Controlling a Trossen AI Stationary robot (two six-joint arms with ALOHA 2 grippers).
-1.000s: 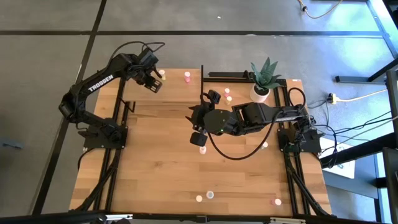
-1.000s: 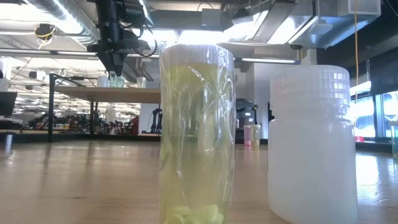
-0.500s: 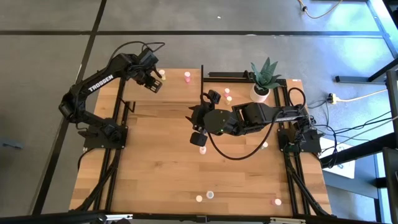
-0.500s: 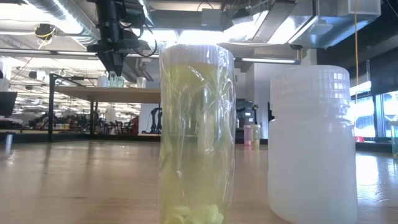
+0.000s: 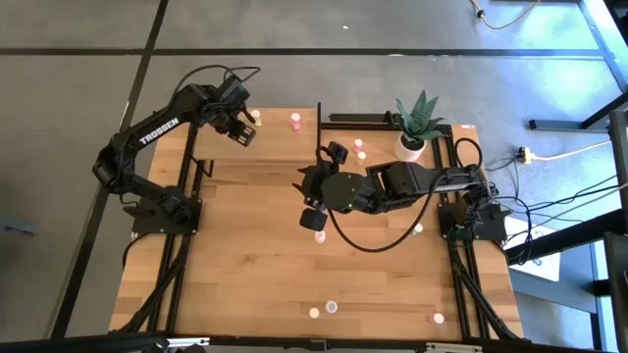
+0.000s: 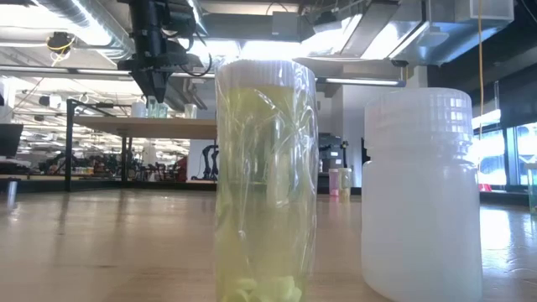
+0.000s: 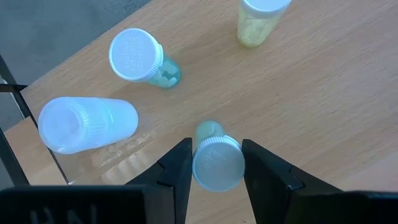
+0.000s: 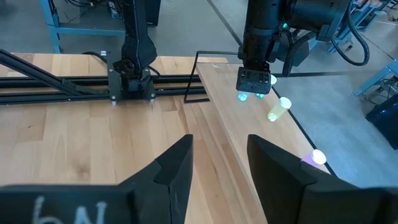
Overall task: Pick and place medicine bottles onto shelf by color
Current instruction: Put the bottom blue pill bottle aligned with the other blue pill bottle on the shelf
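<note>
A light-wood shelf (image 5: 280, 147) fills the upper middle of the high view. At its upper left the left gripper (image 7: 217, 163) clamps a green bottle (image 7: 216, 160) – other bottles (image 7: 137, 56) stand nearby. The right gripper (image 8: 219, 163), mid-frame, gapes empty.

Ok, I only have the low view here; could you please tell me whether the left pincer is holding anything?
Observer: Yes, the left pincer is closed on a greenish bottle.
Operator: Thanks, and the right one?
Observer: The right pincer is open, with nothing between its fingers.
Operator: Is any bottle near it?
Observer: From above, a pink-topped bottle sits close beside it, near the middle of the table.
</note>
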